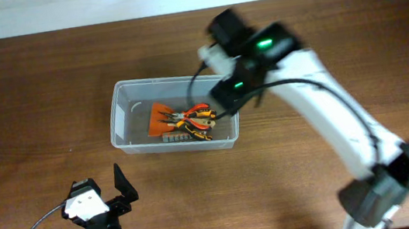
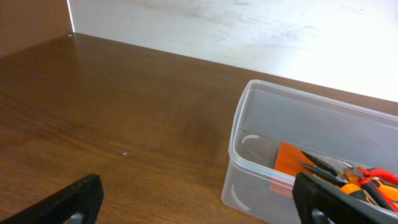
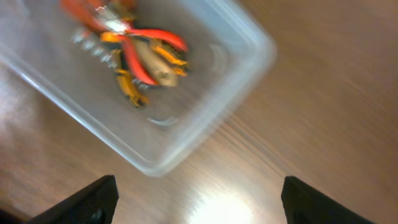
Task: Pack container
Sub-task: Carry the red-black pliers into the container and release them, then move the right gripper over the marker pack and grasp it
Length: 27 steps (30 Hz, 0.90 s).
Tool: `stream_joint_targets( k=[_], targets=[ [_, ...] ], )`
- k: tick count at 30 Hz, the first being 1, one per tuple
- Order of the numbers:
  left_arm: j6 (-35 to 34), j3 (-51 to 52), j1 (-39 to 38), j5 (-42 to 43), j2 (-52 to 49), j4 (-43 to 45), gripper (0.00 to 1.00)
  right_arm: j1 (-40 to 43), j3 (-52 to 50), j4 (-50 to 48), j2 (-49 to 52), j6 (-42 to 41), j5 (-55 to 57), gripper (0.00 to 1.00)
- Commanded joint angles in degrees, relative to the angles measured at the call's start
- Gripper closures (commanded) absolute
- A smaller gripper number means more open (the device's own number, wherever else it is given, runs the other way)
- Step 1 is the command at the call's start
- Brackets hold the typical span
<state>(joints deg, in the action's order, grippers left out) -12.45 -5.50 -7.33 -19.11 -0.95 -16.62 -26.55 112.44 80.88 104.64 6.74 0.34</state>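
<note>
Clear translucent plastic rectangular bin with rounded corners, upright near table centre. Inside, around the middle, flat orange sheet and red-and-yellow-handled pliers. Brown wooden table showing on all sides of the rim. Left claw at 7 o'clock, well apart, fingers spread wide, gripping nothing. Right claw raised near the 2 o'clock corner, likewise spread.

Overhead view: even, diffuse light on the bench, detail crisp. Left wrist view: sharp focus, with the wall overexposed to white towards the right. Right wrist view: smeared throughout, the container indistinct, a white glare patch on the wood at the lower edge, and the dark fingers soft-edged.
</note>
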Motion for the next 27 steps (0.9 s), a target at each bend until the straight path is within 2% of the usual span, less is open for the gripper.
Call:
stream_joint_targets(
  k=[1, 11, 16, 21, 27],
  targets=[
    [0.5, 0.17, -0.17, -0.2, 0.22, -0.09, 0.01, 4.87, 1.29, 3.98, -5.92, -4.59, 2.56, 0.14],
    [0.5, 0.17, -0.17, -0.2, 0.22, -0.09, 0.01, 20.61, 1.22, 16.48, -16.24, -8.33, 3.41, 0.12],
    [0.5, 0.17, -0.17, -0.2, 0.22, -0.09, 0.01, 27.93, -3.76, 16.44, -19.02, -8.28, 6.6, 0.12],
    [0.5, 0.17, -0.17, -0.2, 0.22, -0.09, 0.01, 34.53, -14.12, 12.0, -20.06, -8.96, 6.82, 0.12],
    [0.5, 0.17, -0.17, -0.2, 0.22, -0.09, 0.01, 41.31, -32.37, -1.38, -20.0, -8.28, 6.34, 0.08]
  ],
)
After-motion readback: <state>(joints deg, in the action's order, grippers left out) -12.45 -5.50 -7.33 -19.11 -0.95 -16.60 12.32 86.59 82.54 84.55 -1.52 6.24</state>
